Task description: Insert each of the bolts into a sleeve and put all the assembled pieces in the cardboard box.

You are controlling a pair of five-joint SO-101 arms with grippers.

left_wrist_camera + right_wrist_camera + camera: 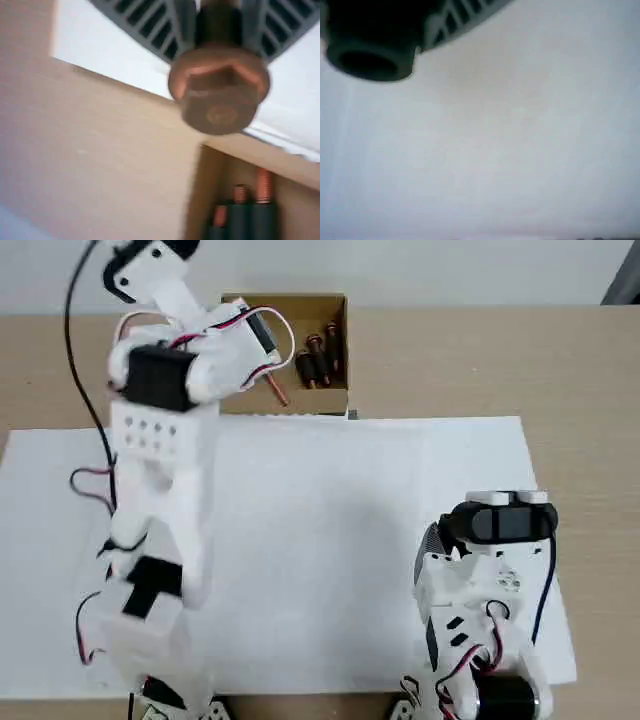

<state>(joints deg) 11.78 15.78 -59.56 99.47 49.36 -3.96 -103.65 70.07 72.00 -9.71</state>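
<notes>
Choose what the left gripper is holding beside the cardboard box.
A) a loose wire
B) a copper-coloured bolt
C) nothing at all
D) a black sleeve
B: the left wrist view shows the hexagonal head of a copper-coloured bolt clamped in the left gripper, by the edge of the cardboard box. The black sleeve is in the right gripper.

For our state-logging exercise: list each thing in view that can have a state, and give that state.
Bolt: gripped by left gripper.
Sleeve: empty, gripped by right gripper.
Cardboard box: open-topped.
Assembled pieces: lying in the cardboard box.
</notes>
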